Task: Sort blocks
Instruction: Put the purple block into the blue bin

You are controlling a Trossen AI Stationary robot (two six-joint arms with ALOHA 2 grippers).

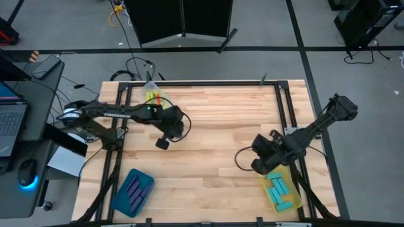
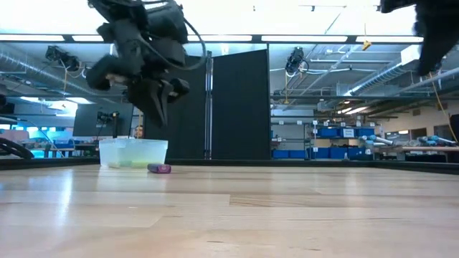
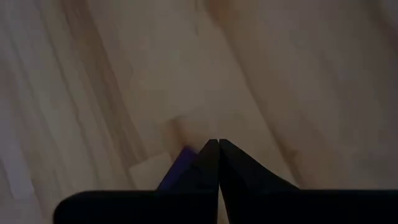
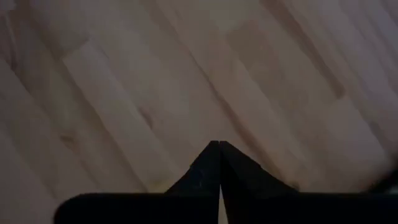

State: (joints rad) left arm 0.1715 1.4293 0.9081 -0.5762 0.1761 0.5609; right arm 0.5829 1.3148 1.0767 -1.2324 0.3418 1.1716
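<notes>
left gripper (image 1: 162, 143) hanging pressed together over the table's left-centre, holding nothing | purple block (image 2: 159, 168) lying on the wood just beneath it | right gripper (image 1: 262, 165) hovering closed, empty, beside the yellow tray (image 1: 291, 203) of cyan blocks (image 1: 278, 188)

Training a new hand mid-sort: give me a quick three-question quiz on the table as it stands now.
1. True or false: the yellow tray holds cyan blocks.
2. Which tray holds the purple blocks? A clear, B blue, C yellow.
3. Fill in: the loose block lying on the table is ____.

Key: 1 true. 2 B, the blue tray. 3 purple.
</notes>
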